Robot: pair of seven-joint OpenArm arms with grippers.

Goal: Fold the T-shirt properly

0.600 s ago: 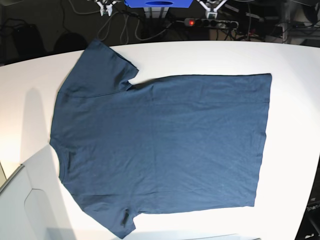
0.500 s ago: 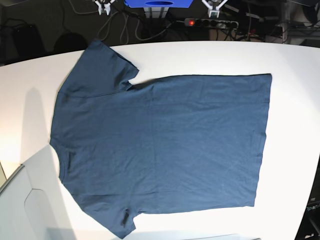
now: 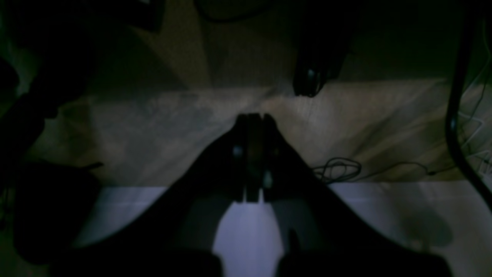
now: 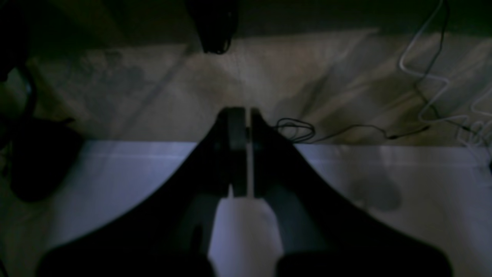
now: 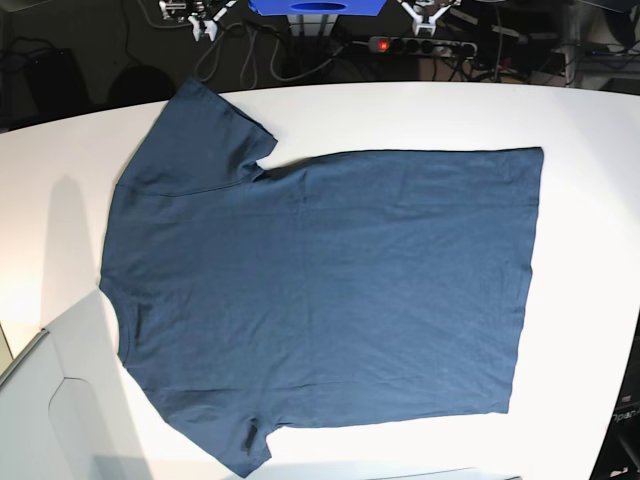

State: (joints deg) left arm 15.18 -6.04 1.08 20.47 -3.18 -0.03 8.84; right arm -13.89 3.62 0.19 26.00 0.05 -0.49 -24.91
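Observation:
The T-shirt [image 5: 320,290], dark navy-blue, lies spread flat on the white table [image 5: 590,200]. Its collar points left and its hem right. One sleeve reaches toward the far edge and the other toward the near edge. Both grippers sit beyond the table's far edge, apart from the cloth. My right gripper [image 5: 205,22] is at the top left of the base view and my left gripper [image 5: 425,14] at the top right. In the dim wrist views my left gripper [image 3: 252,117] and right gripper [image 4: 242,111] are shut with nothing between the fingers. Neither wrist view shows the T-shirt.
A blue box [image 5: 315,6] and a power strip [image 5: 420,45] with a red light sit behind the table among cables. A pale grey panel [image 5: 50,400] covers the near left corner. Loose cables [image 3: 338,169] lie on the floor past the table edge.
My right gripper at the top left of the base view has shifted slightly and shows more of itself. The T-shirt has not moved.

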